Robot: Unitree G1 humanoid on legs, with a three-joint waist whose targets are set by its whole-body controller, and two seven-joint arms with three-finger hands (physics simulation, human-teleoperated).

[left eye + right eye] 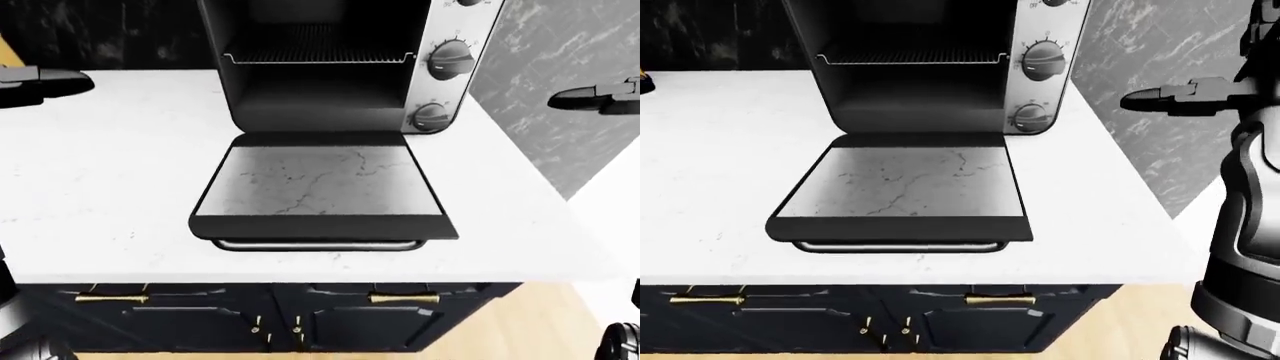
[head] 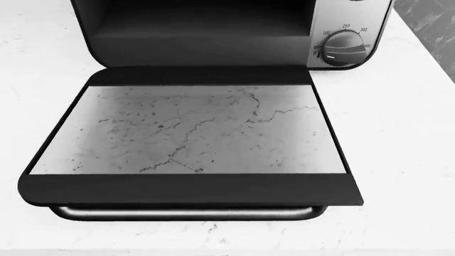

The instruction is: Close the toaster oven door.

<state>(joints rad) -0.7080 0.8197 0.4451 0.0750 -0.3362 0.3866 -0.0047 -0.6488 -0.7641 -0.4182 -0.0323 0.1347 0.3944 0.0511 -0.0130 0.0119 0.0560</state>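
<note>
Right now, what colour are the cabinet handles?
Gold or brass, on the dark cabinet handles; clearest in the left-eye view.

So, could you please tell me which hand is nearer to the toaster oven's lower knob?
Right. The right hand hovers to the right of the lower knob, level with it in the right-eye view. The left hand is at the left-eye view's far left edge, beyond the whole oven.

One toaster oven (image 1: 340, 67) on one white table (image 1: 110, 172), with one door (image 2: 188, 136) folded down flat and one metal handle bar (image 2: 185, 213) — one wire rack (image 1: 318, 54) inside. Two full control knobs (image 1: 449, 59) show, plus the edge of a third. Two brass drawer pulls (image 1: 404, 298) below — two hands, left hand (image 1: 40, 81) and right hand (image 1: 1185, 96)
</note>
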